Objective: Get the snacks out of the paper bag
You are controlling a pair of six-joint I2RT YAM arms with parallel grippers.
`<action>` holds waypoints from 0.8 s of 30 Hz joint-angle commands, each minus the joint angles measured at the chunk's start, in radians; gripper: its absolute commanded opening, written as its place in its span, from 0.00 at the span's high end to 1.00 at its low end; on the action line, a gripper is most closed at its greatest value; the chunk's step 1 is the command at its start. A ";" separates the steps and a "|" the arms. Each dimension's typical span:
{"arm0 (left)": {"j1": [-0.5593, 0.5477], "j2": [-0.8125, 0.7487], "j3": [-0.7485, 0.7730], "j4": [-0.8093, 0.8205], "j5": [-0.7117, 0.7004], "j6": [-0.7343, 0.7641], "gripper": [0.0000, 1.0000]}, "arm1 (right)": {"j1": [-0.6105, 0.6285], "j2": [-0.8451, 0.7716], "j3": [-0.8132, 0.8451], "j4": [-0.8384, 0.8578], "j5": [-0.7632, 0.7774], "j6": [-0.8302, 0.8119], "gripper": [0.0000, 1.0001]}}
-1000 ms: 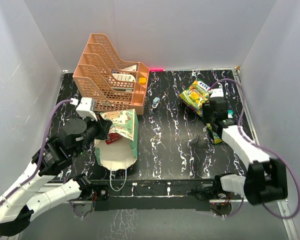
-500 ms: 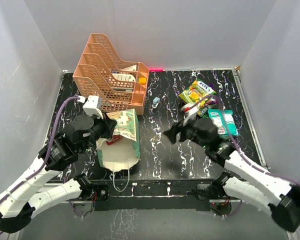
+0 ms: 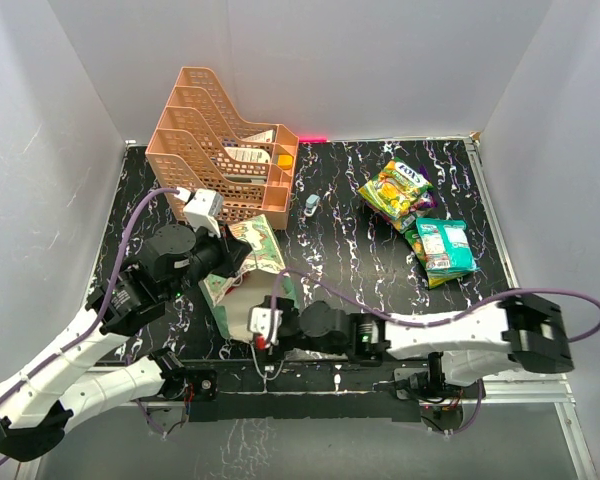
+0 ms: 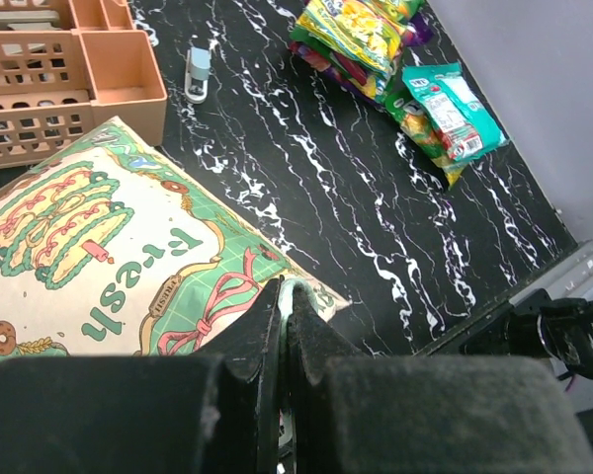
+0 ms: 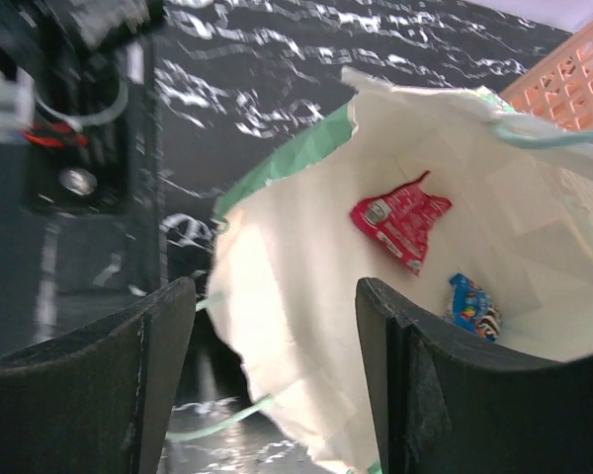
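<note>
Mint-green paper bag [image 3: 248, 285] is sitting at near left, the left gripper [image 4: 282, 296] pinching its rim shut-fingered, while the right gripper [image 5: 275, 291], spread wide and empty, is facing its mouth. A red packet [image 5: 400, 219] and a blue packet [image 5: 471, 306] are lying inside; reaching in for the red one looks next.

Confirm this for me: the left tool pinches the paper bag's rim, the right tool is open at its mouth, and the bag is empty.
Not empty. The right wrist view shows a red packet and a blue packet lying inside the paper bag. The rest holds: the left tool pinches the rim and the right tool is open at the mouth.
</note>
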 commanded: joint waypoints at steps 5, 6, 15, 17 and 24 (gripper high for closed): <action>0.003 -0.015 0.047 0.009 0.042 0.023 1.00 | -0.012 0.260 0.030 0.319 0.308 -0.481 0.35; 0.004 -0.017 0.046 0.012 0.050 0.024 1.00 | -0.023 0.281 0.030 0.351 0.342 -0.498 0.36; 0.003 -0.029 0.039 0.043 0.104 0.043 1.00 | -0.139 0.454 0.037 0.472 0.363 -0.628 0.34; 0.003 -0.027 0.043 0.042 0.113 0.047 1.00 | -0.153 0.508 0.058 0.509 0.373 -0.658 0.31; 0.003 -0.039 0.053 0.036 0.128 0.058 1.00 | -0.217 0.656 0.108 0.657 0.408 -0.673 0.27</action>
